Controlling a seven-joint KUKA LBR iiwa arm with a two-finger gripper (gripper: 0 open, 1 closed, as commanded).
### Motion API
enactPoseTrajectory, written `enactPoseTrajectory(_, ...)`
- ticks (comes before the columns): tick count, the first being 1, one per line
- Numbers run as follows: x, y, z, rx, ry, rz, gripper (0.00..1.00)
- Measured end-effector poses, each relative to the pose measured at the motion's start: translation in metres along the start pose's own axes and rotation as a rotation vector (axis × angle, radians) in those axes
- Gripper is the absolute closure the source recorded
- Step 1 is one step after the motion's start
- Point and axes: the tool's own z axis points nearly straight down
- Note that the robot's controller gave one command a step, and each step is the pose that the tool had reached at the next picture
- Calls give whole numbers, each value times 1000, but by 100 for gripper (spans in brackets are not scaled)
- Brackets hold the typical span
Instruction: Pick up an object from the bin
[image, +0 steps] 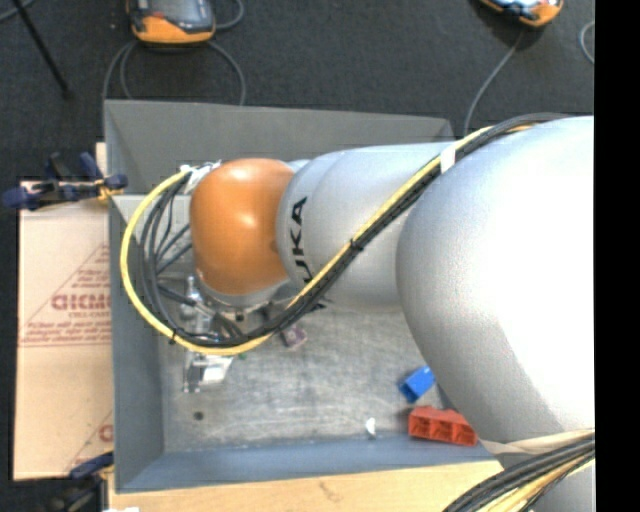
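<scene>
Orange-capped silver arm (400, 230) hid most of the grey metal bin (140, 420). The gripper (205, 372) sat low by the left wall, and I couldn't tell if it was clenched or holding anything. Small blue block (417, 383) and flat red plastic brick (441, 427) lay well off to the right.

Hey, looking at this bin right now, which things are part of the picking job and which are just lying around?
In the job: grey bin; gripper, over the left of its floor.
Lying about, away from the gripper: blue block; red brick; small white bit. Lying about beside the gripper: small purplish piece.
</scene>
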Motion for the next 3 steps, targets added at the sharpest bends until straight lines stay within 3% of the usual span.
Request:
enactPoseTrajectory(1, -3, -47, 19, -7, -37, -122, 0)
enactPoseTrajectory(2, -76, -21, 18, -8, -19, 23, 0)
enactPoseTrajectory(3, -77, -25, 19, -4, -23, 27, 100)
